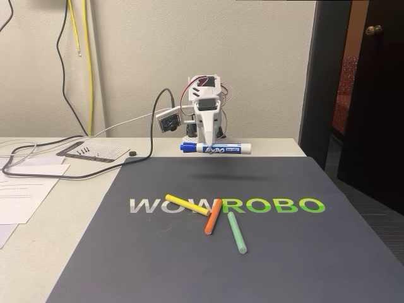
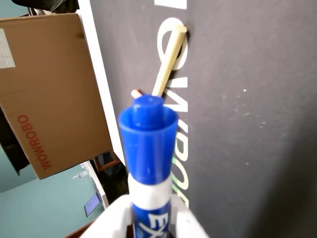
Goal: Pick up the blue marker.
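Observation:
The blue marker (image 1: 218, 149) hangs level above the dark mat, its blue cap to the left and white end to the right in the fixed view. My white gripper (image 1: 206, 146) is shut on its barrel from above, near the middle. A faint shadow lies on the mat below it. In the wrist view the blue marker (image 2: 147, 163) runs up from between my white fingers (image 2: 190, 224), cap foremost, well above the mat.
On the dark WOWROBO mat (image 1: 303, 252) lie a yellow stick (image 1: 187, 204), an orange stick (image 1: 213, 216) and a green stick (image 1: 237, 232), the yellow and orange ones meeting near the centre. Papers and black cables (image 1: 38, 165) sit at left. A cardboard box (image 2: 49, 89) stands beyond the mat's edge.

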Controlling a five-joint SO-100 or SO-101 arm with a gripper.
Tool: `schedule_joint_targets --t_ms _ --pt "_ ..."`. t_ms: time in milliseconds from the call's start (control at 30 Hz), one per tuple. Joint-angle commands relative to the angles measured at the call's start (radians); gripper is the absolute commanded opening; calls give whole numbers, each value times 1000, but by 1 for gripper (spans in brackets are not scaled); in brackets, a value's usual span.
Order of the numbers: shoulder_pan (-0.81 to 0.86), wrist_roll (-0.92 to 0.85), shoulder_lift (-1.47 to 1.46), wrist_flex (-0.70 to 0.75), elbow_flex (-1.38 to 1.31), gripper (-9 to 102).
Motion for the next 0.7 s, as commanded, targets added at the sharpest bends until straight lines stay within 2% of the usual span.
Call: schedule_joint_targets --t_ms 0,667 --pt "-8 15 58 -28 -5 0" --pt "-8 21 58 -37 -2 0"
